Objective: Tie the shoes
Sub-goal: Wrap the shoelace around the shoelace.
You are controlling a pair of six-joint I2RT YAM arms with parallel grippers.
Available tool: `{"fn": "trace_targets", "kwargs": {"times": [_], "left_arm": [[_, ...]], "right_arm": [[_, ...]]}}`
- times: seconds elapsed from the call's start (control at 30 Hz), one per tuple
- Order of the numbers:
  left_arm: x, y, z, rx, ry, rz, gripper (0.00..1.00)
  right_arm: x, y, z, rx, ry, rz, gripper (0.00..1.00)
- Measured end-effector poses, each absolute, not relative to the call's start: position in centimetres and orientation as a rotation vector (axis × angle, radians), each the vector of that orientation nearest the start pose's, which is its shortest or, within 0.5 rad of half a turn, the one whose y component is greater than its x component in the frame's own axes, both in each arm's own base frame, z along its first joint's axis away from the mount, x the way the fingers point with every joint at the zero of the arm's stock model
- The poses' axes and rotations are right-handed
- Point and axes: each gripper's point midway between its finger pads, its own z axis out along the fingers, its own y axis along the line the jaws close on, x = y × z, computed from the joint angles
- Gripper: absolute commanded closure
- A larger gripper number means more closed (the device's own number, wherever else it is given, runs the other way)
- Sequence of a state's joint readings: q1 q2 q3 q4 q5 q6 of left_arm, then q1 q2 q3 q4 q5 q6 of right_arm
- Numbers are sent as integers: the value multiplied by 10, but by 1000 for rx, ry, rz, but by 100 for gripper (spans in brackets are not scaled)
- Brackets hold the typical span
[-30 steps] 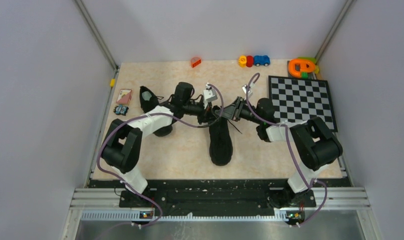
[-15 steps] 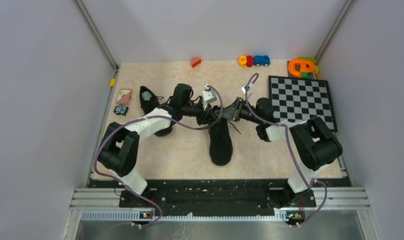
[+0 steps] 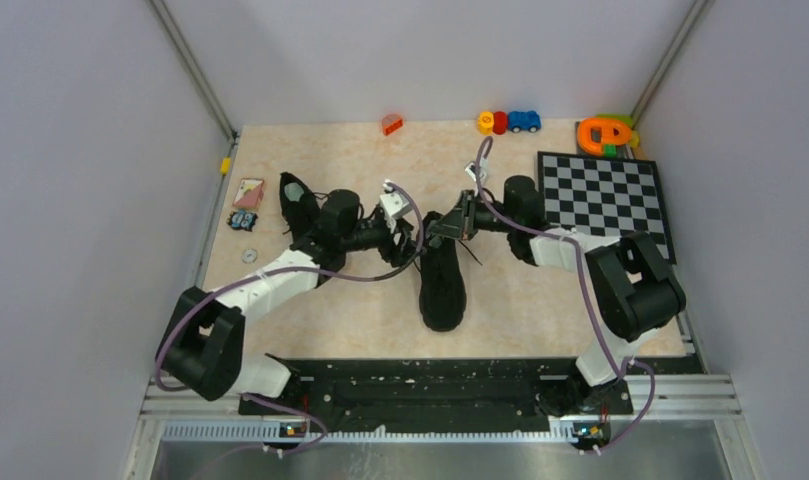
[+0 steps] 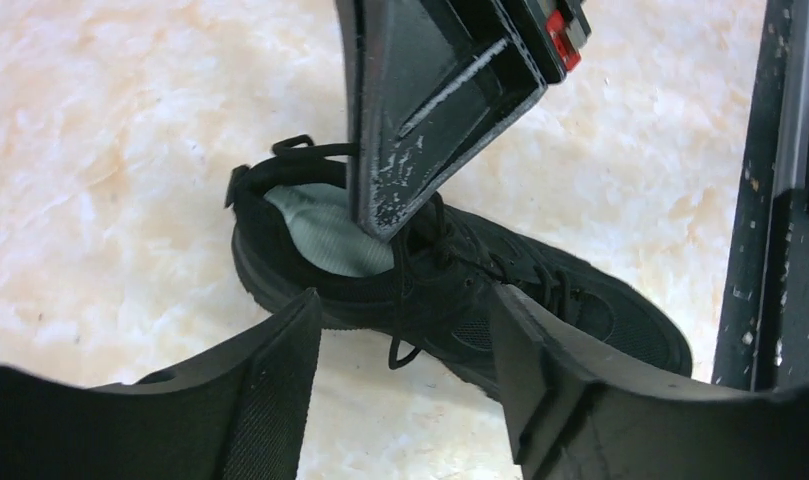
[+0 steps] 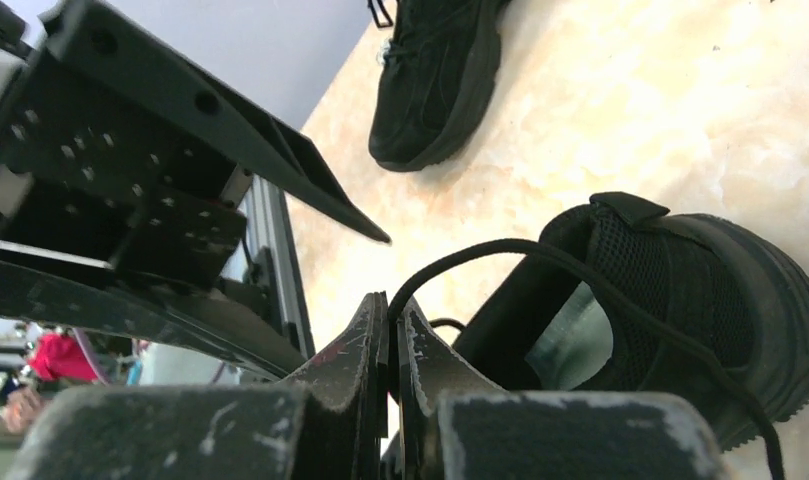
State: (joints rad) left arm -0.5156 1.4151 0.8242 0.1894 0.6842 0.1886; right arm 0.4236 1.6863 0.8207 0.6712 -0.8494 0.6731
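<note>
Seen from above, a marbled beige surface (image 3: 360, 300) fills the middle of the frame between pale walls. A black low-top sneaker (image 3: 442, 292) with a chunky sole lies at the centre, its open end toward the top of the frame. Two white-and-black robot arms reach in from the bottom corners and meet over that open end.

The left hand (image 4: 405, 300) stands wide, both fingers spread apart. Nothing is gripped between them. In its own camera the sneaker lies below the gap, with a pale grey-green insole (image 4: 320, 235) showing.

The right hand (image 5: 392, 305) is pinched closed. A thin black lace (image 5: 540, 250) comes out from between its fingertips. The lace arcs to the right of the frame, over the sneaker's heel opening, and runs down the sneaker's far side.

A second black sneaker (image 3: 296, 195) rests at the upper left of the overhead frame, partly hidden by the left arm and well apart from the first.

A black-and-white checkerboard mat (image 3: 605, 200) lies at the upper right. Small colourful toys (image 3: 508, 121) line the top edge.
</note>
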Motion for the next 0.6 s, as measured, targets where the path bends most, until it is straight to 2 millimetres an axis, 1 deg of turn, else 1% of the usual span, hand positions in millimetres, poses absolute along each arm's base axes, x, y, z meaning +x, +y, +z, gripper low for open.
{"fn": "trace_targets", "kwargs": {"times": [0.07, 0.1, 0.13, 0.2, 0.23, 0.27, 0.3, 0.37, 0.47, 0.53, 0.6], "left_arm": [[296, -280, 172, 1033, 1656, -842, 23], [297, -276, 176, 1003, 1650, -818, 11], [298, -273, 179, 974, 1645, -797, 5], [302, -263, 186, 893, 1633, -748, 5], [306, -257, 190, 822, 1633, -719, 5], [311, -251, 192, 747, 1638, -698, 2], [319, -243, 194, 634, 1654, -670, 2], [334, -225, 193, 391, 1716, -630, 5], [347, -208, 195, 193, 1747, -615, 7], [350, -206, 197, 128, 1757, -636, 12], [352, -214, 201, 108, 1785, -680, 25]], "right_arm": [[318, 307, 161, -507, 1921, 1476, 100], [317, 306, 158, -528, 1927, 1464, 100], [317, 306, 156, -550, 1931, 1449, 100], [315, 304, 150, -587, 1941, 1429, 100], [314, 304, 147, -602, 1944, 1421, 100], [313, 303, 145, -613, 1947, 1416, 100], [312, 303, 144, -629, 1945, 1410, 100], [311, 302, 142, -651, 1943, 1403, 100], [310, 302, 141, -682, 1927, 1399, 100], [309, 302, 141, -695, 1921, 1397, 100], [308, 302, 141, -710, 1914, 1393, 100]]}}
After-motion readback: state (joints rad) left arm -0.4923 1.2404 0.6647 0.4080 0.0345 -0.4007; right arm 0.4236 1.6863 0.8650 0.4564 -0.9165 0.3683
